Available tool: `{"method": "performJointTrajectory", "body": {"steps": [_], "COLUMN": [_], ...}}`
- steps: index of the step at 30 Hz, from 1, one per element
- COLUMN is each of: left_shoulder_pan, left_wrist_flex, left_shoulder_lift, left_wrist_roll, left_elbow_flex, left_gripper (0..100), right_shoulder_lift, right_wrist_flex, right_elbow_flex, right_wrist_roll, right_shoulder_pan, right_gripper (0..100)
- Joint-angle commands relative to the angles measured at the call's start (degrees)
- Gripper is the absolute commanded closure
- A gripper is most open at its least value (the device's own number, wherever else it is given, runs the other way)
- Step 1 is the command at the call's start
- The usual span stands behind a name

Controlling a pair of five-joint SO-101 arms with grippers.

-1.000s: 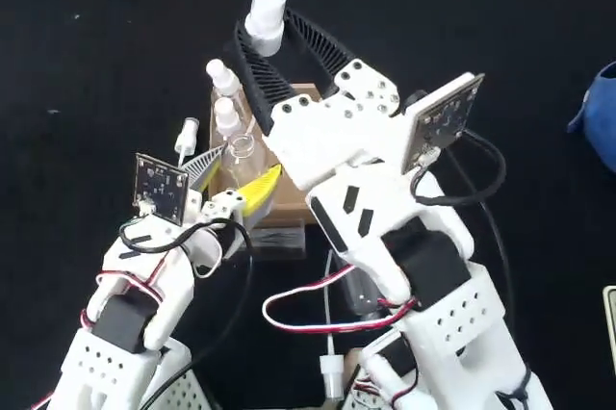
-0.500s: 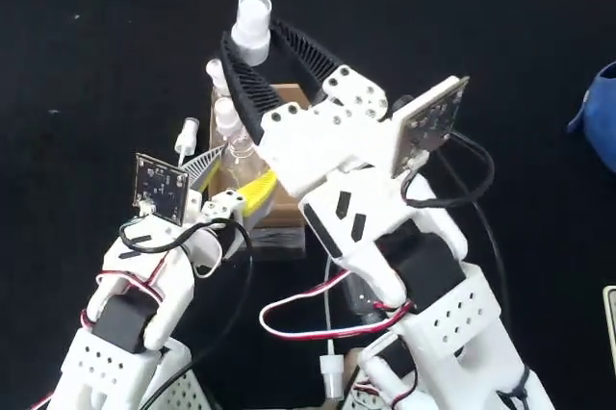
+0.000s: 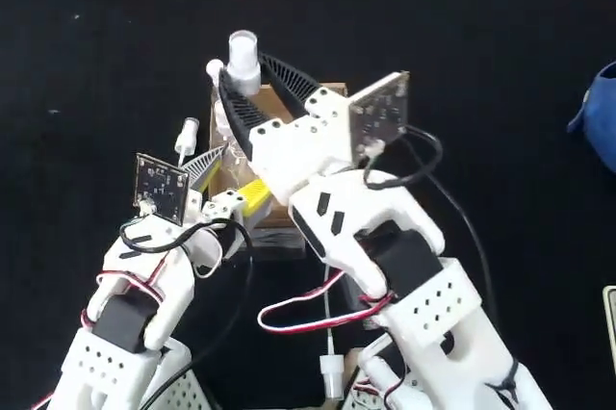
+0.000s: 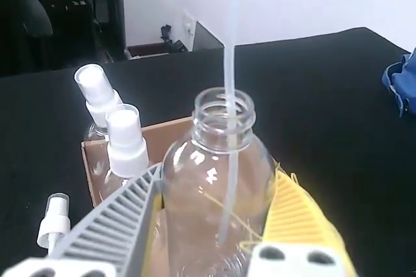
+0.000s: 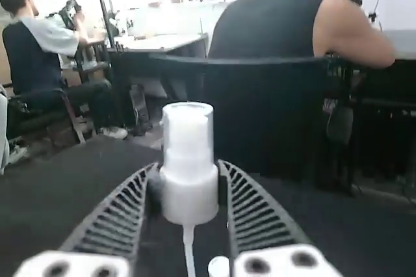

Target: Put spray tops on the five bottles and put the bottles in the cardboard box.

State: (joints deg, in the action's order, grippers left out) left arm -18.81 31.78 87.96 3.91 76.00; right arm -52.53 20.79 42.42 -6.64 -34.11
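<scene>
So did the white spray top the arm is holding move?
Yes. In the high view, the spray top in the right gripper has dropped down-left, nearer the open bottle in the left gripper.

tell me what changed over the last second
The right gripper, shut on a spray top, swung left in the high view, to above the open bottle; its tube hangs in the neck. The left gripper kept holding that bottle by the cardboard box; the capped bottles stayed.

A clear, glossy plastic bottle (image 4: 214, 183), a smooth white plastic spray top (image 5: 188, 179) and a matt brown cardboard box (image 4: 170, 135); the table (image 3: 96, 44) is matt black.
</scene>
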Motion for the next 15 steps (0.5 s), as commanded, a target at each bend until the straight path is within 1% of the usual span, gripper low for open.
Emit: {"method": "performJointTrajectory", "body": {"steps": [1, 3, 7, 12, 15], "left_shoulder_pan": [0.66, 0.66, 1.19, 1.19, 1.19], "left_wrist_flex": [-1.41, -1.41, -1.41, -1.23, -1.23], "left_shoulder_lift": [0.79, 0.79, 0.79, 0.79, 0.79], "left_wrist_roll": [0.09, 0.09, 0.09, 0.09, 0.09], "left_elbow_flex": [0.4, 0.4, 0.31, 0.31, 0.31], "left_gripper": [97, 97, 97, 97, 97], "right_shoulder_lift": [-1.1, -1.1, -2.68, -9.89, -15.52], "right_wrist_flex": [2.02, 2.11, 2.37, 7.47, 9.49], "right_elbow_flex": [-1.01, -1.27, -1.1, -1.36, -1.27], "right_wrist_roll": [0.44, 0.44, 0.44, 0.44, 0.62], "right_shoulder_pan": [-1.41, -1.67, -3.52, -5.89, -4.48], "right_gripper": [84.4, 84.5, 88.6, 90.7, 91.0]}}
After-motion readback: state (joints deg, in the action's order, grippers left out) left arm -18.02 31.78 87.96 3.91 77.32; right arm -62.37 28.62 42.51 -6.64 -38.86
